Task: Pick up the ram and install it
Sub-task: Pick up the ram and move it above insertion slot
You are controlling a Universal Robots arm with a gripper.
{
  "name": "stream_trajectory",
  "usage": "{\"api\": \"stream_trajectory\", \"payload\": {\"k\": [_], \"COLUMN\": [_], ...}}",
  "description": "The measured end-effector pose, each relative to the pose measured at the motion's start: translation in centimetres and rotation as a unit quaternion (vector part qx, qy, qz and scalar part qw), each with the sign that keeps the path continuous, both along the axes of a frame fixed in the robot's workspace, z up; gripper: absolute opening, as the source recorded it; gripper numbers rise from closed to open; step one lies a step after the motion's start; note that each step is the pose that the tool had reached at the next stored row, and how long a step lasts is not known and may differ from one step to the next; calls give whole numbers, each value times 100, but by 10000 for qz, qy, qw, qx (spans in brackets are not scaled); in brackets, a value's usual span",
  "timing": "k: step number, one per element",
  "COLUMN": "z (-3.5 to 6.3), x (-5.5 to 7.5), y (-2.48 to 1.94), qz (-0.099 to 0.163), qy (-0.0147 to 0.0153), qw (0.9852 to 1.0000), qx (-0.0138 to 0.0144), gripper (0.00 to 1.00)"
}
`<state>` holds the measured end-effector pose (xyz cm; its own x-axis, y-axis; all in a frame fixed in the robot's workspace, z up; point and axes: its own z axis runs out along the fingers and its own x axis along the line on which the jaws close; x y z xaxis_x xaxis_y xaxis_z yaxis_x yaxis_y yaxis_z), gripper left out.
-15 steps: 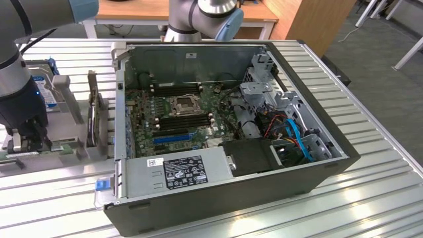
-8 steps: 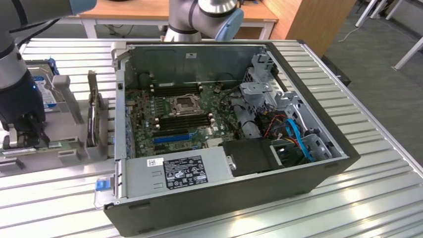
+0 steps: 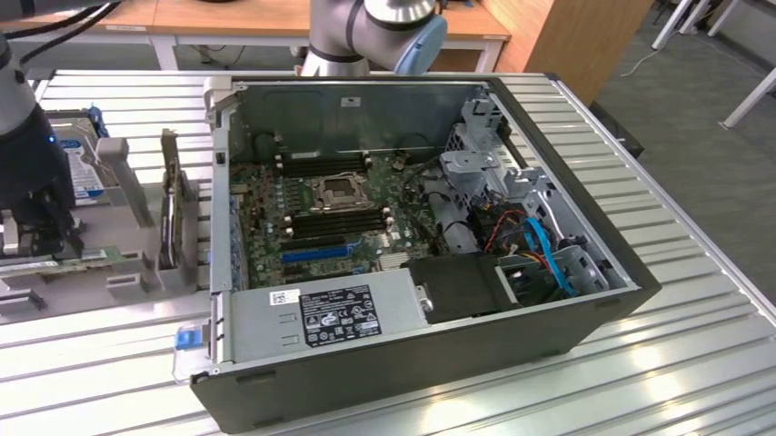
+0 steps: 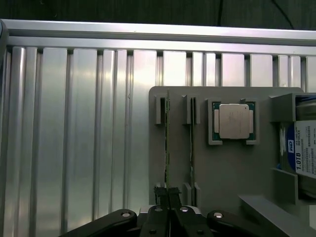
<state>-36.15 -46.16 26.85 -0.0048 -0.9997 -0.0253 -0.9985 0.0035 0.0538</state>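
Note:
Two rams are on edge, one of them in a grey holder [image 4: 232,168]. My gripper [image 4: 169,196] is shut on one end of the thin green ram [image 4: 167,143], its dark fingers [image 4: 160,200] pinching the board's edge. The stick is held above its slots. A second ram [image 4: 191,143] stands parallel right beside it. In the exterior view the gripper [image 3: 43,243] hangs over the holder at the exterior view's left, with the green ram [image 3: 58,265] just under it. The open computer case [image 3: 582,309] lies beside it, with black memory slots [image 3: 340,220] on the motherboard.
A square silver processor [image 4: 233,121] and a hard drive [image 4: 306,148] with a blue-white label share the holder. A dark card [image 3: 173,204] stands upright between holder and case. The processor socket [image 3: 336,191], power supply [image 3: 327,313] and cables [image 3: 546,254] crowd the case. The table [image 3: 679,363] is ribbed metal.

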Motion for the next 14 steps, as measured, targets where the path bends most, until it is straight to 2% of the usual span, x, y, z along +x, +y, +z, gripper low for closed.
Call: {"api": "stream_trajectory", "payload": {"k": [14], "z": [376], "x": [10], "y": [0], "qz": [0], "qy": [0], "qw": [10000], "qx": [0], "gripper": [11]}}
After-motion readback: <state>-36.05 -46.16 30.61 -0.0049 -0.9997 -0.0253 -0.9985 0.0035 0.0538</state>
